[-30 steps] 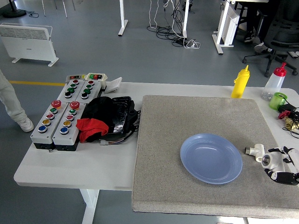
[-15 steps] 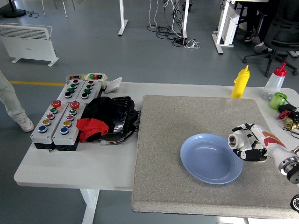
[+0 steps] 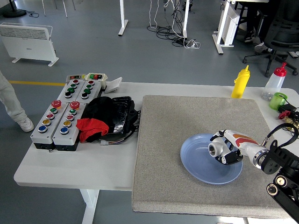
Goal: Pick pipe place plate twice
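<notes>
**One pipe fitting held over the plate**

One blue plate (image 3: 205,161) lay on the grey mat (image 3: 177,121), with nothing resting in it. The right hand (image 3: 225,148) was above the plate's right half, its fingers clamped around a white pipe fitting (image 3: 215,150) whose open end faced left. Half a second before, hand and fitting had been just right of the plate's rim; a second before, they were well right of the plate, near the mat's edge.

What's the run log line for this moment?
right hand: shut on white pipe fitting | position: over blue plate | left hand: not in view
</notes>
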You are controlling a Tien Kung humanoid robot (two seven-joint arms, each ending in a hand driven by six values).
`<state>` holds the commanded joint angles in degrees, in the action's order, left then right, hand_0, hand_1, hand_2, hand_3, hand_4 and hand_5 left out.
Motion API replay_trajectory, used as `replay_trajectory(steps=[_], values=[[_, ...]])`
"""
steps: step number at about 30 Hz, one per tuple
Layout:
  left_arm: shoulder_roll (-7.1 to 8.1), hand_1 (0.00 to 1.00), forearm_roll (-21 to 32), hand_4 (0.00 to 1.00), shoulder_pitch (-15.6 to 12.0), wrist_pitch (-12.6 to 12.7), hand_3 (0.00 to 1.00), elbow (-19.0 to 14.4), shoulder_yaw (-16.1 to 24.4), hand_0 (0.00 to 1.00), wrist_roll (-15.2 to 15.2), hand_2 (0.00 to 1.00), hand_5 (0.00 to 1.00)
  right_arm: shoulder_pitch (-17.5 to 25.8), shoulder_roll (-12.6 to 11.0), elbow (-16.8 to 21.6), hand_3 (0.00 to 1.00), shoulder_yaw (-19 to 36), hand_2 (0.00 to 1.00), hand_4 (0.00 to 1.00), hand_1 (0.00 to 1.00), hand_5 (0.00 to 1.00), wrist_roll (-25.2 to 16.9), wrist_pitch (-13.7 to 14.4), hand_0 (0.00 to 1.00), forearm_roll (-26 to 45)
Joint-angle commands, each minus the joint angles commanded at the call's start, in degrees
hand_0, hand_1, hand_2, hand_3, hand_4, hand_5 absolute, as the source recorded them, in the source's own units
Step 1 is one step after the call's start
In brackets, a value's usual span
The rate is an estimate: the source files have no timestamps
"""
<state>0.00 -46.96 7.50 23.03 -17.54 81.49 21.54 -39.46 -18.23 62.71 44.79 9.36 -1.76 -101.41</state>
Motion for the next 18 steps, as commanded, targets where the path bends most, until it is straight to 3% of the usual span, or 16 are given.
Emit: replay_trajectory(steps=[5,6,13,18], values=[[0.00,0.685,0.76,0.381,0.25,0.01,0.729,0.05,-0.44,0.721,-0.24,0.679,0.998,-1.17,0.76,-1.64,0.909,-0.49,0.946,0.690,0.828,0.173,0.74,-1.77,0.854,-1.56],[0.00,0.685,0.89,0.380,0.30,-0.01,0.729,0.07,-0.50,0.723,-0.30,0.680,0.998,-1.28,0.76,-1.74,0.998,-0.50,0.998,0.811,0.957,0.151,0.78,-1.98,0.998,-1.66],[0.00,0.685,1.18,0.380,0.56,-0.03,0.730,0.10,-0.67,0.723,-0.42,0.680,0.998,-1.40,0.45,-1.79,0.998,0.65,0.998,0.817,0.967,0.139,1.73,-4.00,0.998,-2.71],[0.00,0.684,1.42,0.383,0.68,-0.04,0.730,0.15,-0.76,0.724,-0.60,0.680,0.998,-0.14,-0.60,0.24,0.998,4.34,0.998,0.814,0.966,0.145,2.32,-4.56,0.998,-2.87]])
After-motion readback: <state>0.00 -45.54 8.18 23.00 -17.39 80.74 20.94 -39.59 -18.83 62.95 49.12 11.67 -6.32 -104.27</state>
